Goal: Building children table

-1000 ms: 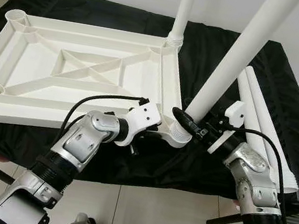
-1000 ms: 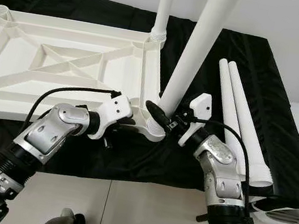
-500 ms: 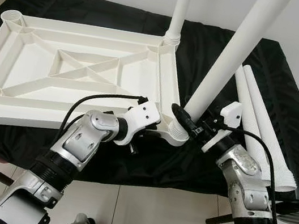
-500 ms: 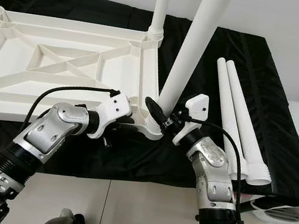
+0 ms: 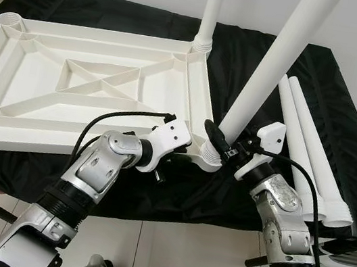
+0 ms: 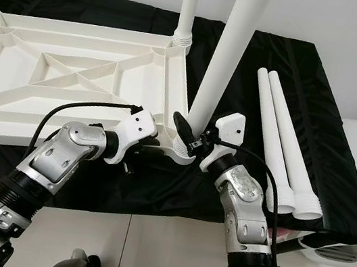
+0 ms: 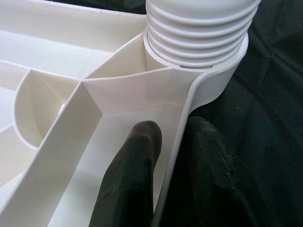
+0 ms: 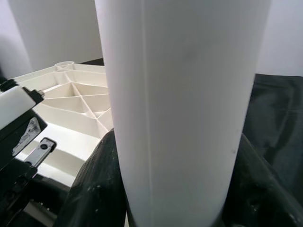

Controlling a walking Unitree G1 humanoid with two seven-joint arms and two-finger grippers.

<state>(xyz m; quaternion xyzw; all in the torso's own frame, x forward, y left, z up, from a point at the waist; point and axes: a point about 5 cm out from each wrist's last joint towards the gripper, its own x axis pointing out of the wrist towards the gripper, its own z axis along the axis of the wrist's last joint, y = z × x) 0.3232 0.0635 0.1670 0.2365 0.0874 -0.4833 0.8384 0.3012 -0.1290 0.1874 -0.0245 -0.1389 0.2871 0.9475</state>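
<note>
Upturned white tabletop [image 5: 90, 84] on the black-draped surface [image 5: 342, 140], a leg held at its near right corner.

Left tool [image 7: 173, 156] clamped on the tabletop's rim wall by that corner, one finger [image 7: 130, 184] inside the tray, the other outside against the cloth. Right tool [image 5: 221, 143] closed around the lower end of a white leg [image 5: 272, 67], fingers on either side of it (ribbed end seated in the corner socket [image 7: 199, 52], leg leaning to the right). Second leg [image 5: 211, 9] upright in the far right corner. Two loose legs [image 5: 307, 141] lying side by side on the cloth, right of the tabletop.
</note>
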